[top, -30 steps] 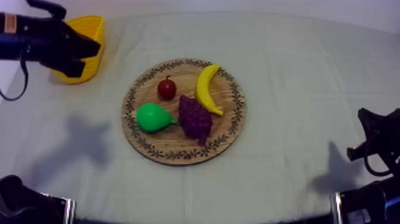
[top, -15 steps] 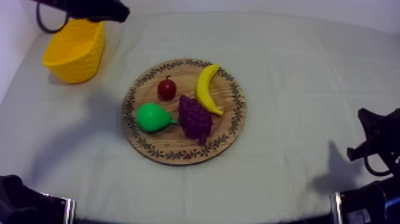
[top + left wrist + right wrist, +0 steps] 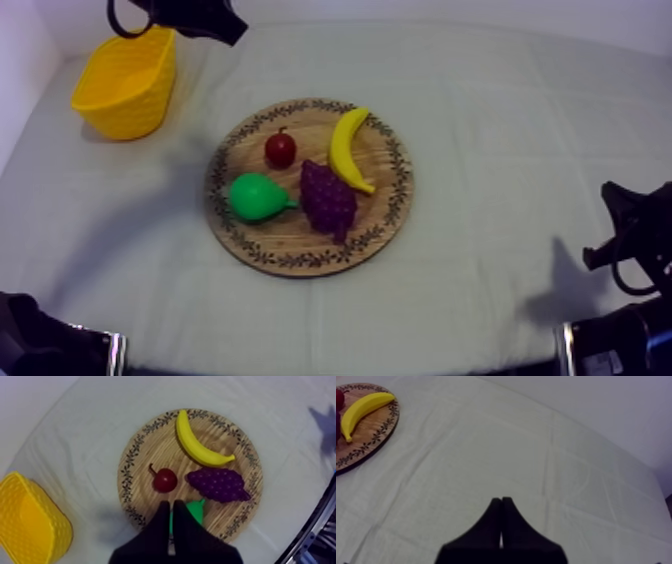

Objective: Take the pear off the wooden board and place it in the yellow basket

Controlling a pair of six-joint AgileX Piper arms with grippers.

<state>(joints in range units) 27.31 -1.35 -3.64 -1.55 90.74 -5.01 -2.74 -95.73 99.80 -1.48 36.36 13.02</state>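
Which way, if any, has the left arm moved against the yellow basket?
Yes. In the top view the left arm has swung right, from across the yellow basket to beyond its right rim.

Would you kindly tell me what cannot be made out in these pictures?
Pear: left wrist view, mostly hidden behind the shut left pincer.
Yellow basket: same view, cut off by the edge.
Wooden board: right wrist view, cut off by the edge beside the banana.

Cloth-covered table [image 3: 500,120] bears the wooden board [image 3: 290,238] centrally; yellow basket [image 3: 120,110] apparently near its far-left corner
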